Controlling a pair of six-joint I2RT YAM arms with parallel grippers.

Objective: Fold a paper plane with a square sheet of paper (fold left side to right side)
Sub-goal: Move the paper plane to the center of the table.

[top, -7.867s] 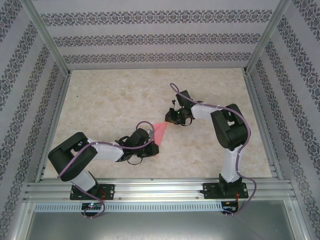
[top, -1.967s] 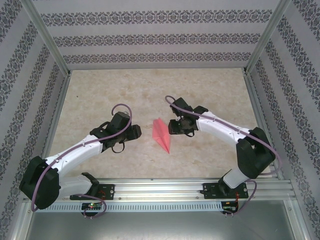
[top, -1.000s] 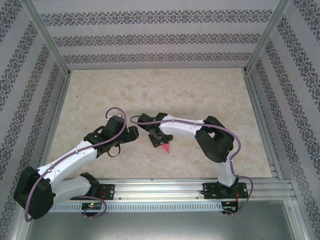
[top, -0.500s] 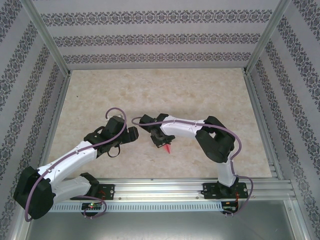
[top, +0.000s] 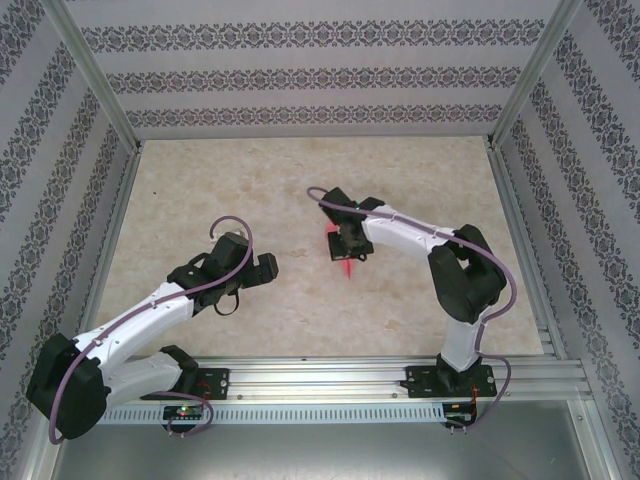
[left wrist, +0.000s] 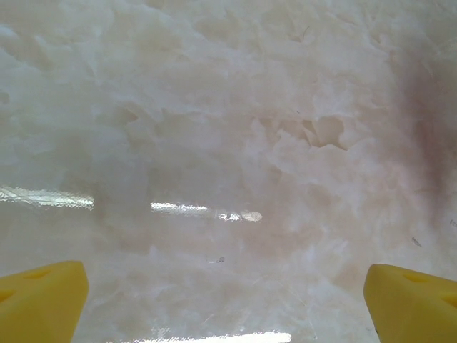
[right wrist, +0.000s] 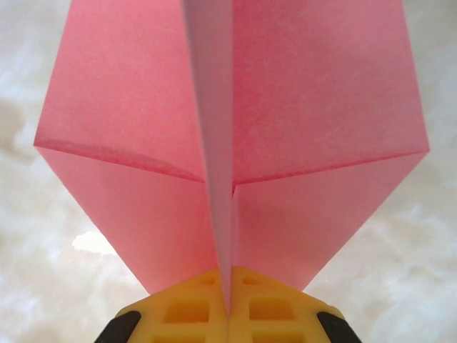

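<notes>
Task thing: the small pink-red paper plane (right wrist: 307,107), a narrow dart with a centre crease. By its shape the folding looks finished, with wings spread to either side of a thin upright keel.
Where it is: in the top view, just right of the frame's centre and tucked under the right gripper (top: 345,245). The paper plane (top: 347,264) shows as a pink tip poking out toward the bottom of the frame.
Right jaws: clenched on the keel. In the right wrist view the right gripper (right wrist: 230,304) has its two yellow fingers pressed together at bottom centre, with the paper fin pinched between them.
Long axis: from the fingers it runs straight up the right wrist frame, in line with the gripper's own reach, with one wing toward the left edge and one toward the right.
Left jaws: released and spread wide. The yellow fingertips (left wrist: 43,296) sit in the bottom corners of the left wrist view, and the left gripper (left wrist: 227,307) has only the pale marbled tabletop (left wrist: 214,143) between them.
Nearer arm: the right one, which already has the plane. In the top view the left gripper (top: 265,268) sits to the lower left of it, well apart.
Lifted or resting: cannot tell for sure — the tabletop behind the wings is blurred.
Judgement: whatever comes next depends on the right grip alone, since the dart will go wherever that wrist points.
</notes>
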